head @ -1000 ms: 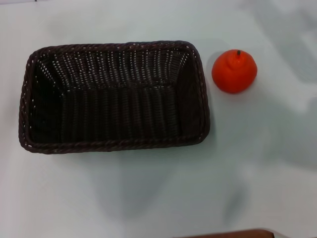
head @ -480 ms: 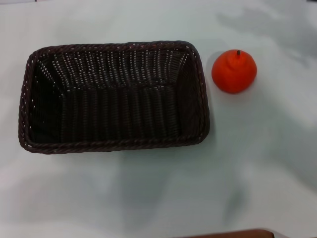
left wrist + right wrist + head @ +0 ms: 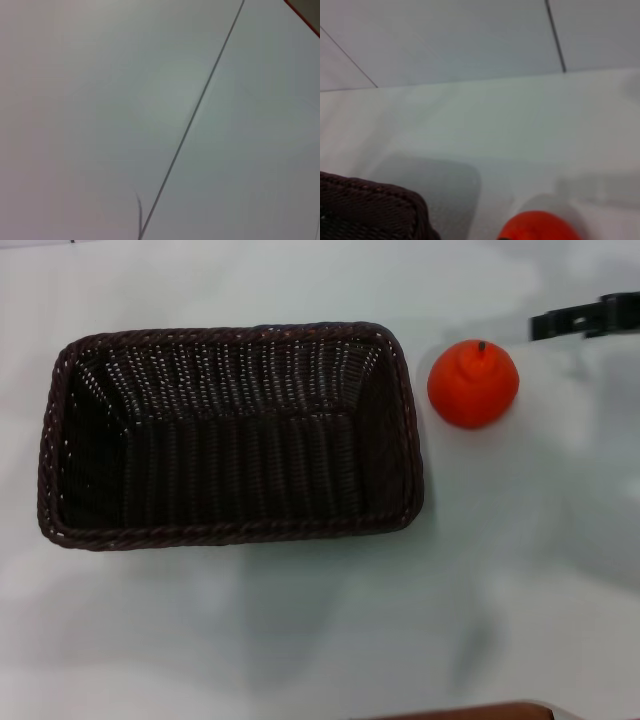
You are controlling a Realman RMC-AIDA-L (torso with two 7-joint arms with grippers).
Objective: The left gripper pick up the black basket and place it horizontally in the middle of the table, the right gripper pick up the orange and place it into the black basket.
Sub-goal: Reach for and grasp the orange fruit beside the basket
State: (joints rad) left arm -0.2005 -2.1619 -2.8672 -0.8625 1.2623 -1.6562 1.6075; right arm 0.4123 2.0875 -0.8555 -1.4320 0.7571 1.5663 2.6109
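Since the earlier head view, a dark part of the right gripper (image 3: 585, 317) has come into sight at the right edge, just beyond the orange (image 3: 473, 384), while the black basket (image 3: 230, 435) lies lengthwise, unmoved, on the table (image 3: 320, 640); whether the fingers are released or clenched cannot be told. In the left wrist view only pale surface is shown, the left gripper unseen. In the right wrist view the orange (image 3: 540, 226) sits near the basket's corner (image 3: 370, 210), so a low or off-centre approach could nudge the fruit into rolling.
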